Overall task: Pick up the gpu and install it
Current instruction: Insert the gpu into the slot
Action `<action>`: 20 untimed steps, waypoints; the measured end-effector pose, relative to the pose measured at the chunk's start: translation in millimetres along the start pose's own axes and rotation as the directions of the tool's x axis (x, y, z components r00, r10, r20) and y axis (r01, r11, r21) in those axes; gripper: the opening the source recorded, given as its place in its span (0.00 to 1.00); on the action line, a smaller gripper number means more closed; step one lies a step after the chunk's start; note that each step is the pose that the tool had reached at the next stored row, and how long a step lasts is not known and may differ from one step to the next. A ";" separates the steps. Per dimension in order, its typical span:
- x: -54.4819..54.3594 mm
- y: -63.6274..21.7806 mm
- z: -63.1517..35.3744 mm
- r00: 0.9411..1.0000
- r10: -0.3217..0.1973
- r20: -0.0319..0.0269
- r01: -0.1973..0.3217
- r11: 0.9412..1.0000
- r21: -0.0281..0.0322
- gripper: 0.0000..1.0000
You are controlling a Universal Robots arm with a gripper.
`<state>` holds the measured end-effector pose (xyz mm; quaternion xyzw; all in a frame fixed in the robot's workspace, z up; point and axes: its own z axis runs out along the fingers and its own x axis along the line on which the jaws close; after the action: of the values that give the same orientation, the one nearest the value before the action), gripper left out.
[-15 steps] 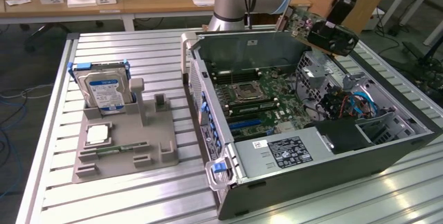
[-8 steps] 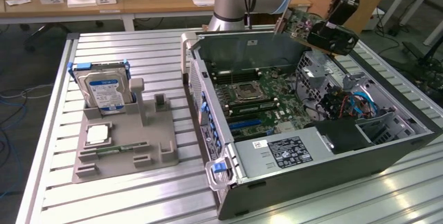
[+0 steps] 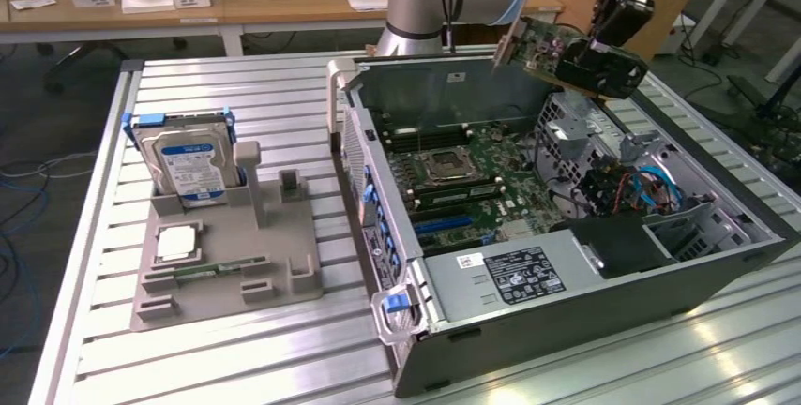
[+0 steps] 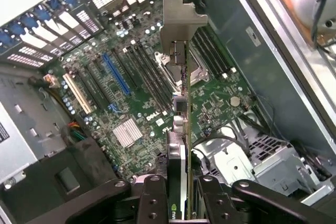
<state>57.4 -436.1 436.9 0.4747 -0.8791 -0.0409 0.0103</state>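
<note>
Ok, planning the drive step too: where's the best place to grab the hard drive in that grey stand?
Probably the upper half of the hard drive, coming straight down and pinching its labelled face and back. It stands upright with its bottom seated in the grey stand, and blue rails occupy both narrow sides.

Thin gpu (image 3: 528,46), edge-on, aloft above open case (image 3: 564,321)

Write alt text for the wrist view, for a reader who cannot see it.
The pincer grips the gpu edge-on, its metal bracket at the far end, held over the open computer case. Beyond it lies the green motherboard with a blue expansion slot and a silver heatsink; the gpu is not yet seated.
</note>
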 end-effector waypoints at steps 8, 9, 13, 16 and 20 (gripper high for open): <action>0.0 0.0 0.2 0.997 -0.076 -0.006 0.076 0.997 -0.002 0.27; 0.0 0.0 0.2 0.996 -0.085 -0.007 0.085 0.996 -0.002 0.27; 0.0 0.0 0.3 0.992 -0.122 -0.010 0.122 0.993 -0.003 0.27; 0.0 0.0 0.3 0.989 -0.150 -0.012 0.150 0.989 -0.004 0.27; 0.0 0.0 0.4 0.983 -0.184 -0.015 0.184 0.983 -0.005 0.27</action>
<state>57.4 -436.0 436.5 0.5540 -0.8314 -0.0398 0.0140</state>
